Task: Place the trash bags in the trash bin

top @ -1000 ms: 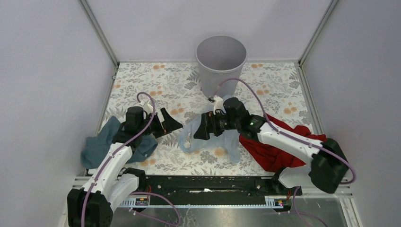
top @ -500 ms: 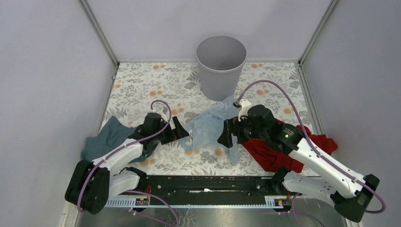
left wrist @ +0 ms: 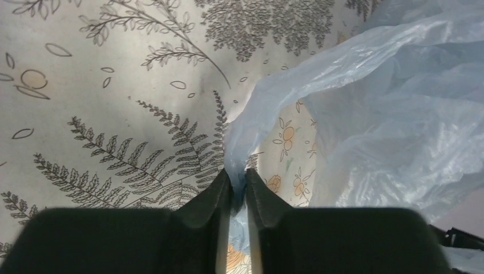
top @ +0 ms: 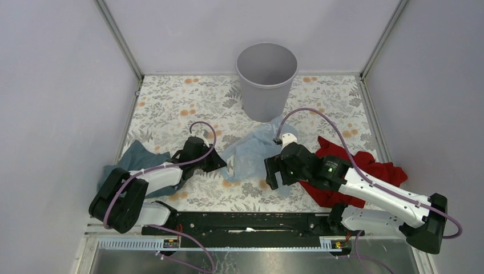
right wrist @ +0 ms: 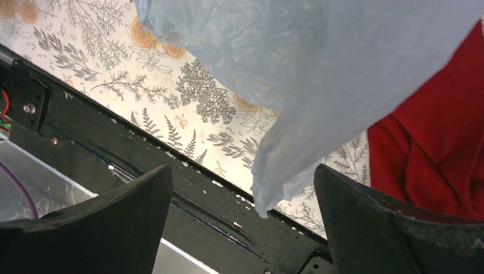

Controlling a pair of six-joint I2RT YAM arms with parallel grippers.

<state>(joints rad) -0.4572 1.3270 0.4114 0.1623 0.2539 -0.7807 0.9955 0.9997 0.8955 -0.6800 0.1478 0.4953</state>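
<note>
The trash bag (top: pixel 251 153) is a pale-blue translucent sheet lying crumpled on the floral table, just in front of the grey trash bin (top: pixel 266 80). My left gripper (top: pixel 226 165) is low at the bag's left edge. In the left wrist view it (left wrist: pixel 238 178) is shut on a twisted strand of the bag (left wrist: pixel 371 114). My right gripper (top: pixel 272 174) is over the bag's near right part, pointing toward the near edge. It (right wrist: pixel 242 197) stands open, and a loose corner of the bag (right wrist: pixel 285 165) hangs between the fingers without touching them.
A dark teal cloth (top: pixel 126 165) lies under the left arm. A red cloth (top: pixel 371 171) lies under the right arm, also seen beside the bag (right wrist: pixel 434 131). The black rail (top: pixel 245 221) runs along the table's near edge. Grey walls enclose the table.
My left gripper has slid right to the bag's left edge and shut on it. My right gripper has drawn back toward the near edge, staying open.
</note>
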